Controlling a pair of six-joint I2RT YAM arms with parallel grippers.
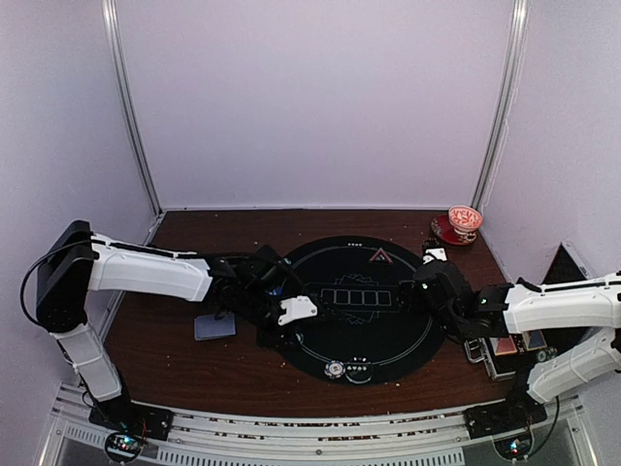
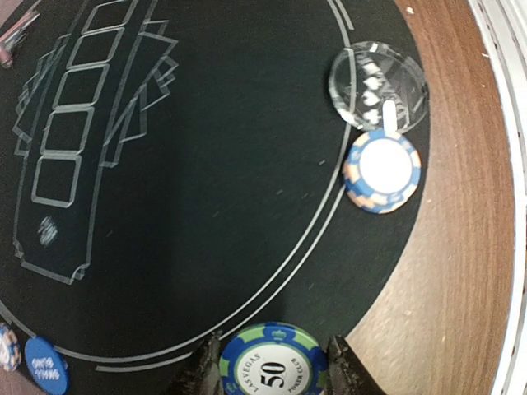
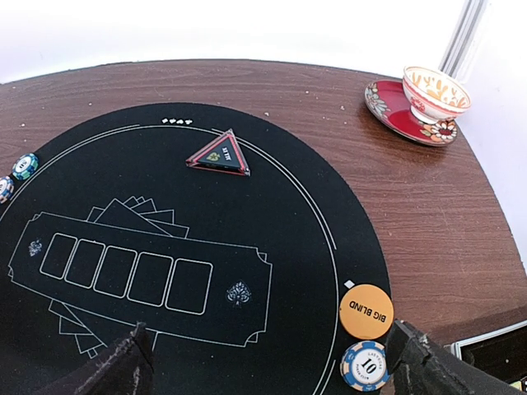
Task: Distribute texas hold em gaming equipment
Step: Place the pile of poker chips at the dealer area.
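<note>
My left gripper (image 2: pixel 272 374) is shut on a blue-and-green "50" poker chip (image 2: pixel 272 366) low over the near-left rim of the black round mat (image 1: pixel 388 330). A blue-orange chip (image 2: pixel 381 171) and a clear disc (image 2: pixel 379 82) lie farther along that rim. A blue disc (image 2: pixel 45 364) lies at the left. My right gripper (image 3: pixel 276 374) is open and empty over the mat's right side. An orange "BIG BLIND" disc (image 3: pixel 366 311) and a blue "10" chip (image 3: pixel 364 366) lie by its right finger. The red triangle marker (image 3: pixel 218 154) sits at the far rim. Grey-blue cards (image 1: pixel 213 327) lie left of the mat.
A red-patterned cup and saucer (image 3: pixel 428 95) stand at the back right corner of the brown table. A small metal case (image 1: pixel 505 349) lies under the right arm. Two chips (image 3: pixel 25 166) sit on the mat's left rim. White walls close the back and sides.
</note>
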